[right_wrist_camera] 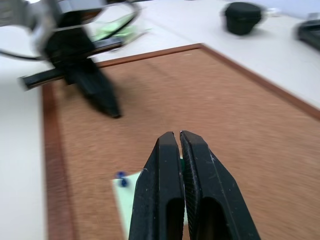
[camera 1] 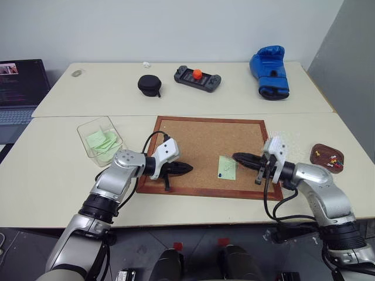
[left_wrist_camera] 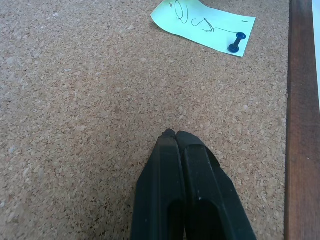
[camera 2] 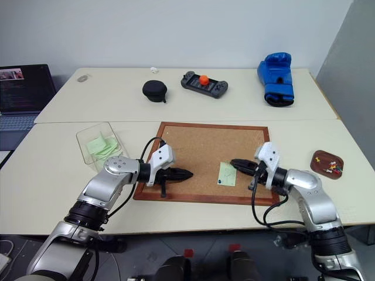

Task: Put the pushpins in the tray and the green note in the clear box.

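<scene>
Lying in the clear box [camera 1: 99,140] are several green slips; pushpins [camera 1: 332,160] are seen in the tray [camera 1: 319,150]. One green note [camera 1: 227,167] is pinned to the cork board [camera 1: 199,140]. Left gripper [camera 1: 188,168] and right gripper [camera 1: 235,157] are both closed together, empty.

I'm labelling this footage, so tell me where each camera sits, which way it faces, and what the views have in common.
Left eye, right eye: head cameras looking forward and down over both arms at the cork board, green note, clear box and tray.
Left wrist: looks along the shut left gripper across the cork to the note and its blue pushpin.
Right wrist: looks along the shut right gripper above the note, toward the left gripper.
Shared: board and note.
</scene>
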Robot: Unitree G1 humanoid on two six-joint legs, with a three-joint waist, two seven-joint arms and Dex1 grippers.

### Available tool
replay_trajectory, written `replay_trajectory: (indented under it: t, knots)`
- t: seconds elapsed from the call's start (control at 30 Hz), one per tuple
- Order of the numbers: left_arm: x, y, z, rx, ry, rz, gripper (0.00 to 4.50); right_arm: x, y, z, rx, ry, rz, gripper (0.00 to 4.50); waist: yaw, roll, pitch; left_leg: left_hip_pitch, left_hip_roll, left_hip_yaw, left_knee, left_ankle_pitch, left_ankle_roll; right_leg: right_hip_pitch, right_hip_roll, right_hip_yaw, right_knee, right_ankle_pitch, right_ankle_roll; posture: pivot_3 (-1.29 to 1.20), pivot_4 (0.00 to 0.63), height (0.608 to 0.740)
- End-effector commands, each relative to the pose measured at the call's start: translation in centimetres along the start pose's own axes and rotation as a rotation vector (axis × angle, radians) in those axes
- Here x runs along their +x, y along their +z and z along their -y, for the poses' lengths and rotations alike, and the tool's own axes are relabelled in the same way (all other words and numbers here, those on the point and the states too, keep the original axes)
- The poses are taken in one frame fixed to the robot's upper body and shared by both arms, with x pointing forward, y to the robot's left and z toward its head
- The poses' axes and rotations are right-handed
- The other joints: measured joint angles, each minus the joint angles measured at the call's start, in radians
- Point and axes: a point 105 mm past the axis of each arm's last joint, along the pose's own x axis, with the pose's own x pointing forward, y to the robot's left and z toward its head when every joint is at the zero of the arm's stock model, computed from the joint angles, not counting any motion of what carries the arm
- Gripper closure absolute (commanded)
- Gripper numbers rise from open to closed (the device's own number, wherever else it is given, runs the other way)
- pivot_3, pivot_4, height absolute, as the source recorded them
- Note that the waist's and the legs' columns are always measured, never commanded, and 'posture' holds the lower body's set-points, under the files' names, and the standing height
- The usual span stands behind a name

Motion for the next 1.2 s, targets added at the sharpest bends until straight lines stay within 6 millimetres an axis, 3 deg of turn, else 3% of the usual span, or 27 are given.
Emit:
replay_trajectory:
  t: [0.03,0.2,0.37,0.63,1.1,1.2]
  knots:
    - [0.3,-1.6,0.8,-0.030,-0.028,-0.059,4.50,-3.5,1.5,3.7,0.023,-0.264,0.031,4.48,0.000,0.000,0.000,0.000,0.000,0.000,0.000,0.000,0.000,0.000,0.000,0.000,0.000,0.000,0.000,0.00,0.150,0.740]
    - [0.4,-1.7,0.9,-0.033,-0.030,-0.058,4.50,-9.5,0.0,10.0,0.083,-0.735,-0.038,4.48,0.000,0.000,0.000,0.000,0.000,0.001,0.000,0.000,0.000,0.000,0.000,0.001,0.000,0.000,0.000,0.00,0.150,0.740]
    - [0.5,-1.6,0.8,-0.025,-0.039,-0.059,4.50,-12.4,-1.6,12.6,0.112,-0.917,-0.123,4.48,-0.001,0.001,0.000,0.001,-0.001,0.003,0.000,0.000,0.000,0.000,0.000,0.002,0.000,0.000,0.000,0.00,0.150,0.740]
    - [0.7,-1.4,0.8,-0.017,-0.046,-0.055,4.50,-14.2,-3.7,14.6,0.253,-1.039,-0.138,4.48,-0.001,0.001,-0.001,0.001,-0.001,0.004,0.000,0.000,0.000,0.000,0.000,0.003,0.000,0.000,0.000,0.00,0.150,0.740]
    - [0.5,-1.6,0.8,-0.026,-0.035,-0.055,4.50,-15.5,-4.8,15.9,0.262,-1.124,-0.187,4.48,-0.001,0.001,-0.001,0.001,-0.001,0.004,0.000,0.000,0.000,0.000,0.000,0.003,0.000,0.000,0.000,0.00,0.150,0.740]
    - [0.5,-1.5,0.7,-0.026,-0.033,-0.054,4.50,-15.7,-4.9,16.1,0.255,-1.127,-0.191,3.97,-0.002,0.001,-0.001,0.001,-0.001,0.004,0.000,0.000,0.000,0.000,0.000,0.003,0.000,0.000,0.000,0.00,0.150,0.740]
